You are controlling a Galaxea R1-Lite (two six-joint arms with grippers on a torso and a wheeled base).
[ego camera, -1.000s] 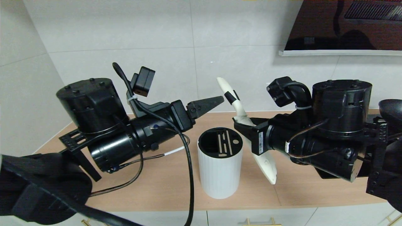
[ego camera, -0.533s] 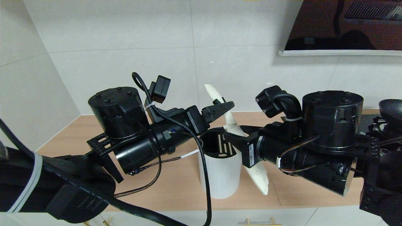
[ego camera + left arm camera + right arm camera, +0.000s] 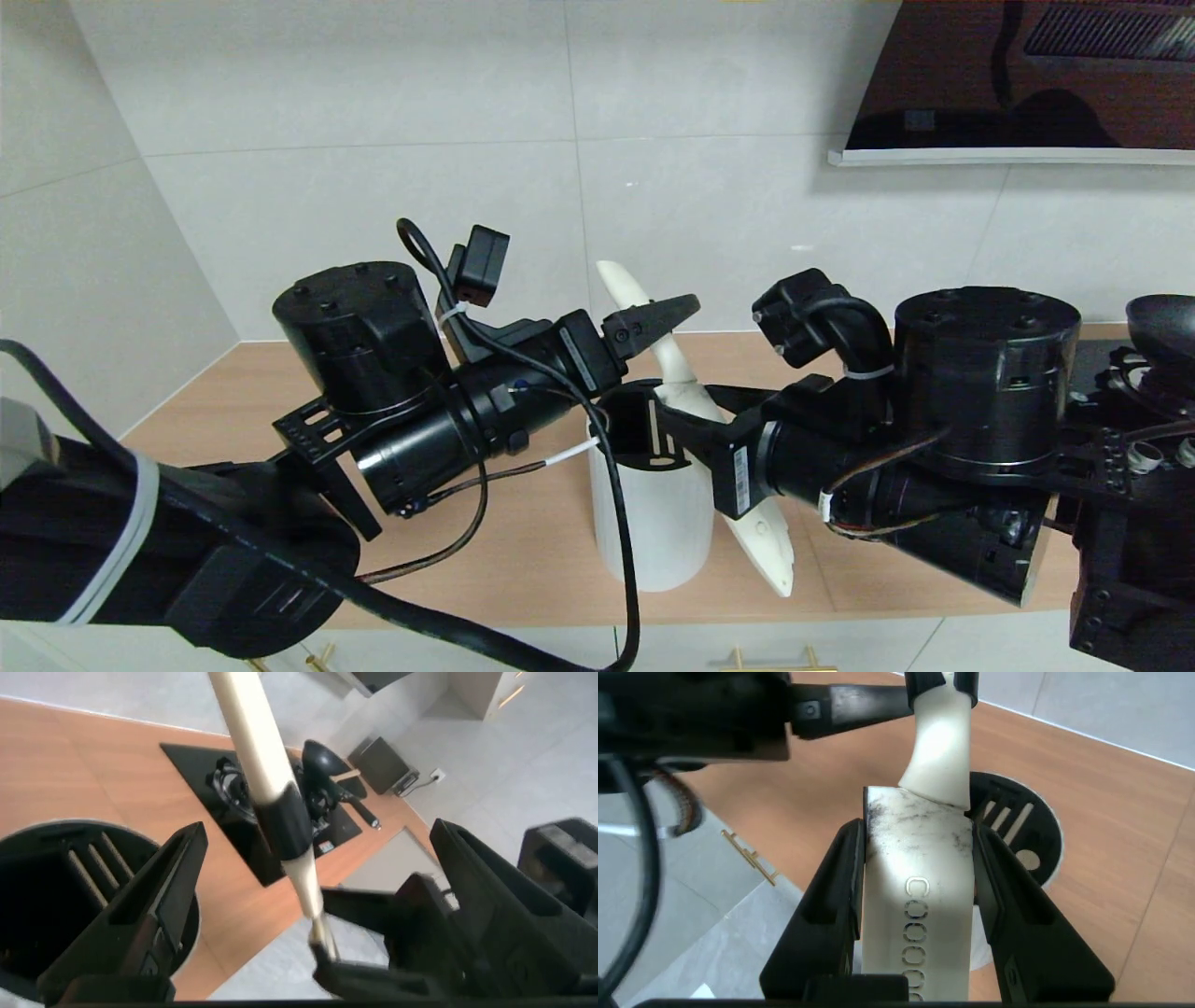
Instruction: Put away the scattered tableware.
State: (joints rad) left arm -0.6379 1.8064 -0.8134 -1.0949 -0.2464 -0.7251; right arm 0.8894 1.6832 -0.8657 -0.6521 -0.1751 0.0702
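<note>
Both arms are closing in over the white cylindrical utensil holder with a black slotted insert (image 3: 653, 523) compared with a second ago. Left gripper (image 3: 320, 840) is coming in from well to the holder's left and is now sitting above its rim. Right gripper (image 3: 917, 849) is carrying the cream plastic spatula (image 3: 761, 546) from beside the holder to partly across its top.

- Right jaws are clamping the spatula's wide blade flat between them. The handle is pointing up and away above the holder, and the blade tip is hanging down just beside the holder's wall.
- Left jaws are standing wide apart, one on each side of the handle near its black band (image 3: 285, 821), and are not touching it.
- Holder is standing upright on the light wooden counter (image 3: 532, 560).

Step in hand, as judged: a mid-air handover or regrasp above the holder, with the left gripper lining up to take the handle. The spatula is not yet in the holder.

Next move is calling for the left jaws to close squarely on the handle while the right grip is kept. The blade should be let go only once that hold is firm, and then the spatula needs aligning with an opening in the insert before lowering
</note>
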